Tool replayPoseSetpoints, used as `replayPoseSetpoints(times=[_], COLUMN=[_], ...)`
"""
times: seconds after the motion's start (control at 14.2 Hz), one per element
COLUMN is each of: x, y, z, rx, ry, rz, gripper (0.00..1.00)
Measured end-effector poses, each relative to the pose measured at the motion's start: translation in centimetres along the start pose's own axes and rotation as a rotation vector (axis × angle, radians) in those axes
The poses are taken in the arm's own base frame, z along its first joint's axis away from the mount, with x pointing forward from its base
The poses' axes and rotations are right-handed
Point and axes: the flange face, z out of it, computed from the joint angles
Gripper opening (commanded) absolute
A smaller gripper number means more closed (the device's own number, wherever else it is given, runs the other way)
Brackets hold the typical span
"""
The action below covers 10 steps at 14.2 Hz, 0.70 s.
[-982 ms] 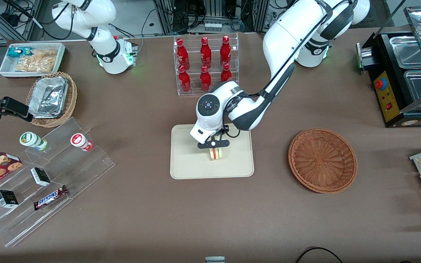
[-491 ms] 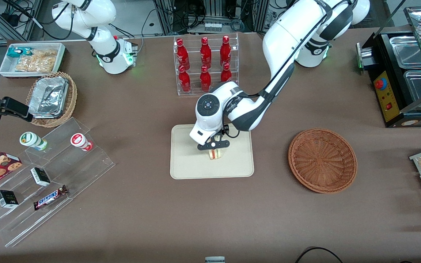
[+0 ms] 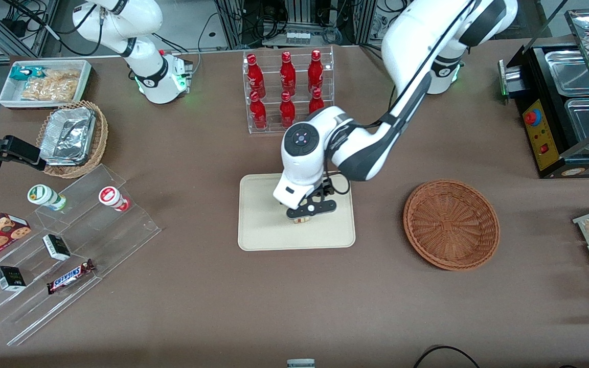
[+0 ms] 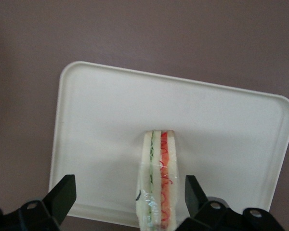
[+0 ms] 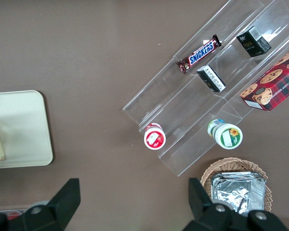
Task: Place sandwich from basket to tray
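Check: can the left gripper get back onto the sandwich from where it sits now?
Probably yes. The gripper hangs open directly above the sandwich, fingers apart on either side of it, and nothing else lies on the tray.

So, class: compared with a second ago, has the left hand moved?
Yes. In the front view the left hand has shifted slightly toward the basket, open above the sandwich on the tray.
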Motion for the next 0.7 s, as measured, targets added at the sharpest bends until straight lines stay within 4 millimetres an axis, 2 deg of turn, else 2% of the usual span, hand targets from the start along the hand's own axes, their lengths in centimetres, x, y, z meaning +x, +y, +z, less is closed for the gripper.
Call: replayPoseSetpoints(times=[0.14,0.21,0.35,0.49,0.7], x=[3.0,4.7,7.6,9.6,11.0], y=[-4.2,-6.8,-12.8,-18.9,-27.3], z=[-4.3,-5.8,-7.6,-9.3,-13.3], rx=[0.026,0.037,0.067,0.074,0.087], ry=[0.011,0.016,0.003,-0.058,-0.152], rz=[-0.059,-0.068,-0.044,-0.011,0.069], gripper=[1.0,1.0,1.0,1.0,1.0])
